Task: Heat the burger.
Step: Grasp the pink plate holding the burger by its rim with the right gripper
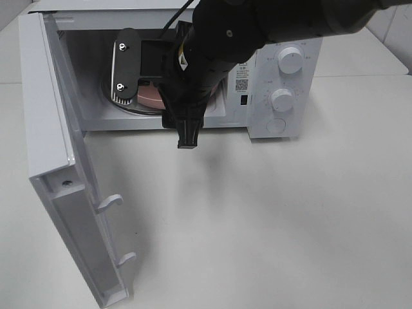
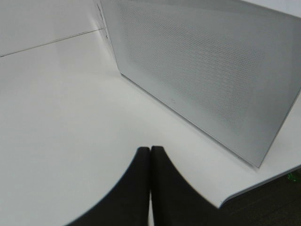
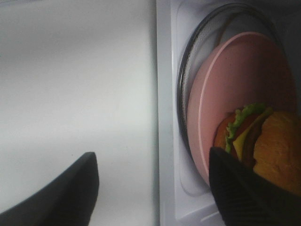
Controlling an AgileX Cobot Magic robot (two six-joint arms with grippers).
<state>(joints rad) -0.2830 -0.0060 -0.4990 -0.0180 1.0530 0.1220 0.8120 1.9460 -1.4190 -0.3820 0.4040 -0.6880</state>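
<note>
The burger point(image 3: 263, 141), with brown bun, lettuce, cheese and tomato, lies on a pink plate point(image 3: 230, 80) that rests on the glass turntable point(image 3: 184, 75) inside the open microwave point(image 1: 283, 64). My right gripper point(image 3: 155, 188) is open wide at the oven's mouth. One finger point(image 3: 240, 193) is just beside the burger and over the plate's edge, the other finger point(image 3: 70, 188) is outside over the table, and nothing is held between them. In the high view the right arm point(image 1: 212, 45) hides the burger and only a bit of the plate point(image 1: 149, 98) shows. My left gripper point(image 2: 150, 183) is shut and empty.
The microwave door point(image 1: 58, 161) stands swung open to the left, with two hooks on its inner edge. The left wrist view faces the door's perforated outer panel point(image 2: 202, 70). The white table point(image 1: 290, 225) spreads in front of the oven, whose two knobs point(image 1: 283, 100) sit on its right.
</note>
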